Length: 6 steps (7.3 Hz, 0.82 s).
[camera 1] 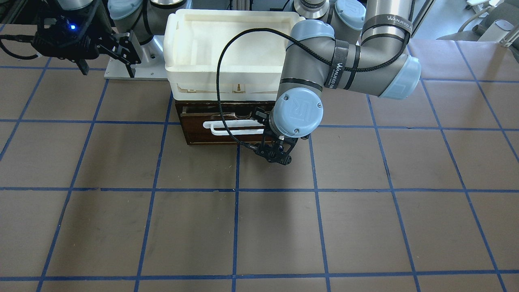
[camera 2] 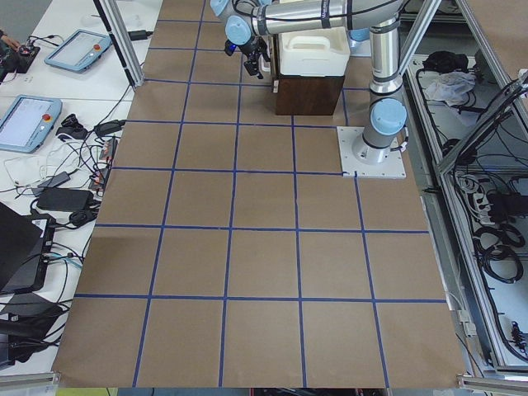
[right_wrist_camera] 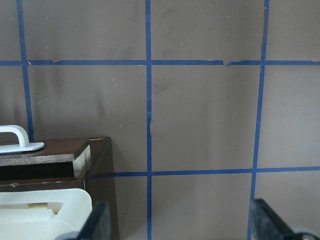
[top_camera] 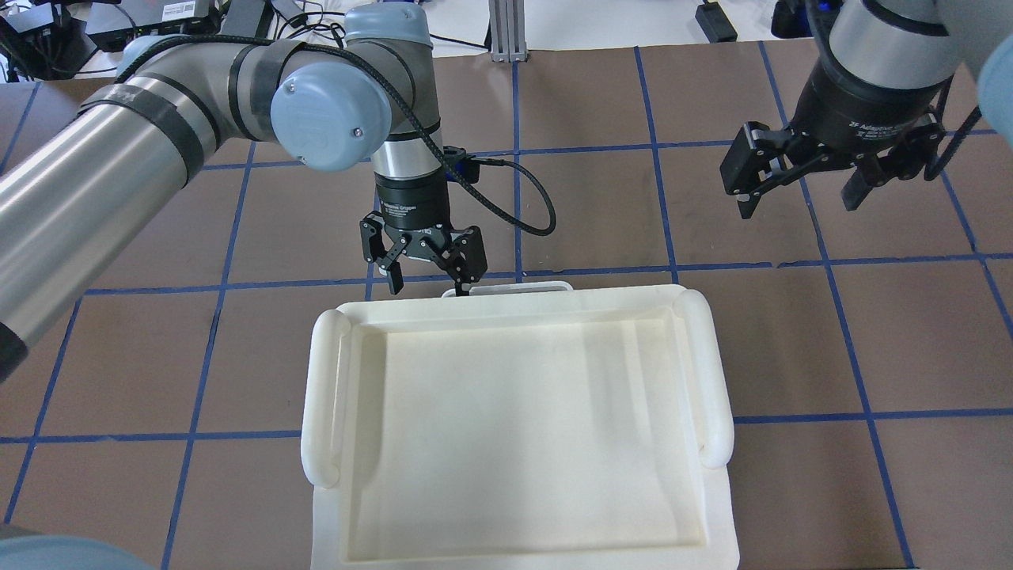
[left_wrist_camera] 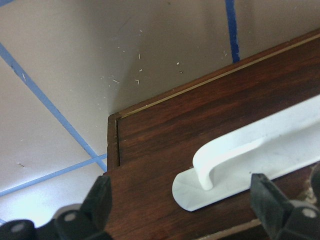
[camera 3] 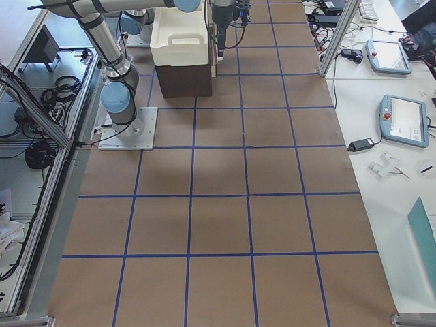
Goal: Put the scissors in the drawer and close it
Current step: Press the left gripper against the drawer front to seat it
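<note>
— How much of the drawer (camera 1: 202,137) shows?
— From the front, my wrist (camera 1: 297,111) covers its handle (camera 1: 247,131) toward 3 o'clock; overhead, the tray (top_camera: 514,313) hides everything but that handle.
— Your left gripper (left_wrist_camera: 181,205)?
— Cropped at 6 o'clock in its own camera.

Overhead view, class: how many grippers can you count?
2. The left gripper, jaws open, hangs over the white handle of the drawer, at the foam tray's far edge. The right gripper, jaws open, hovers over the table, upper right. None seems hidden.
</note>
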Each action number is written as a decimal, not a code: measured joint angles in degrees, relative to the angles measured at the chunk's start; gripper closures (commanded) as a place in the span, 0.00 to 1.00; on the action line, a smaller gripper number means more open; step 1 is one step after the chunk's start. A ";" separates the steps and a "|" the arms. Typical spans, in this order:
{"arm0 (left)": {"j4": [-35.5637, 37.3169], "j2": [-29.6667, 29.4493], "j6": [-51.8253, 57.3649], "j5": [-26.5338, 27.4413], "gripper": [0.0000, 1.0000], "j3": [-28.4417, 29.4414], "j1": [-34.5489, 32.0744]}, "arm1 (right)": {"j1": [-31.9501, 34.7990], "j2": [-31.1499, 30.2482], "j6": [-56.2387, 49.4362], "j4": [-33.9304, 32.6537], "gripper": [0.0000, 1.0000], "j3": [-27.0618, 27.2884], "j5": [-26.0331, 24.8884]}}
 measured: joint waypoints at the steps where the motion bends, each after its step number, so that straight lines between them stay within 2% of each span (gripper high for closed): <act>1: -0.25 0.29 -0.65 -0.06 0.00 -0.28 -0.02 | -0.01 0.00 0.00 0.00 0.00 0.00 -0.04; 6: -2.32 0.40 -1.49 -0.08 0.00 -0.61 -0.05 | -0.09 0.00 0.00 0.07 0.00 0.00 -0.31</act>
